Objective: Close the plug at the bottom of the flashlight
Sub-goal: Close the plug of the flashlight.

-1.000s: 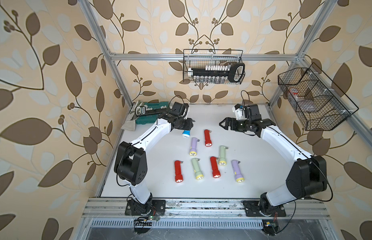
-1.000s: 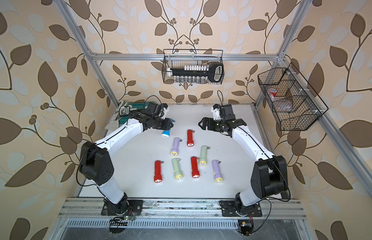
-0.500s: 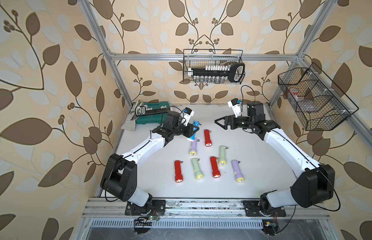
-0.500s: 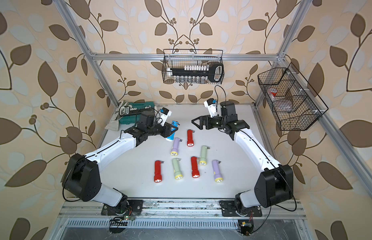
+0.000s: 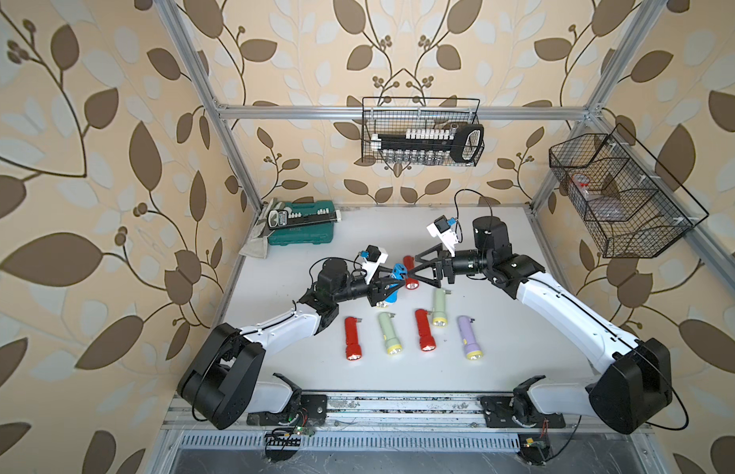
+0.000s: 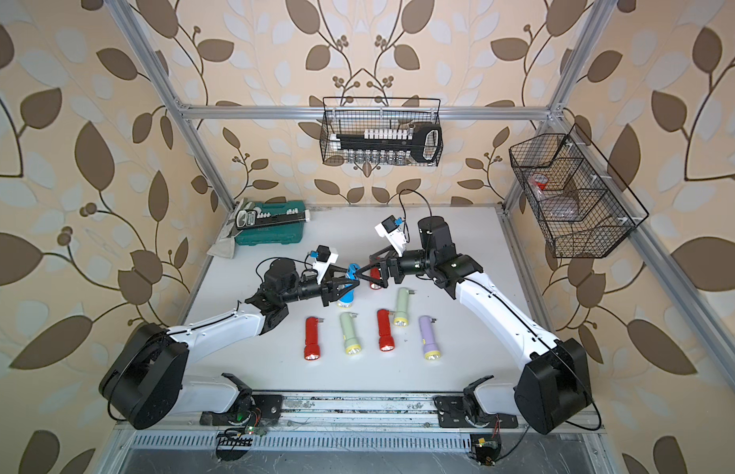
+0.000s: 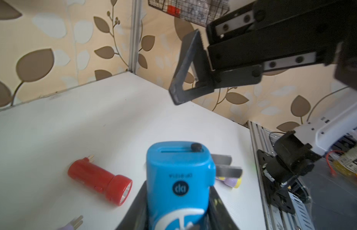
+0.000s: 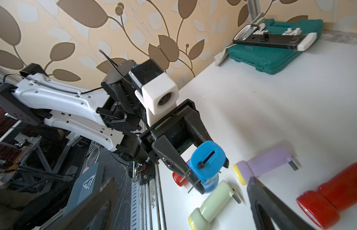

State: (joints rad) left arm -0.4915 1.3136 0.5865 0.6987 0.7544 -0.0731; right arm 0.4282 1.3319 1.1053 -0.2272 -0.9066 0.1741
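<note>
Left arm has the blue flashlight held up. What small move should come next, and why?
Probably ease the open right gripper toward the blue flashlight so one finger meets the plug prongs. They stick out sideways from its base while the left gripper grips the body, and the right one hangs clear.

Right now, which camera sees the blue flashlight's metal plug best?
The left wrist view: the plug sticks out sideways from the blue flashlight, big and flat-on. The right wrist view shows it only as thin edge-on slivers. In both top views the flashlight is tiny and the plug cannot be made out.
</note>
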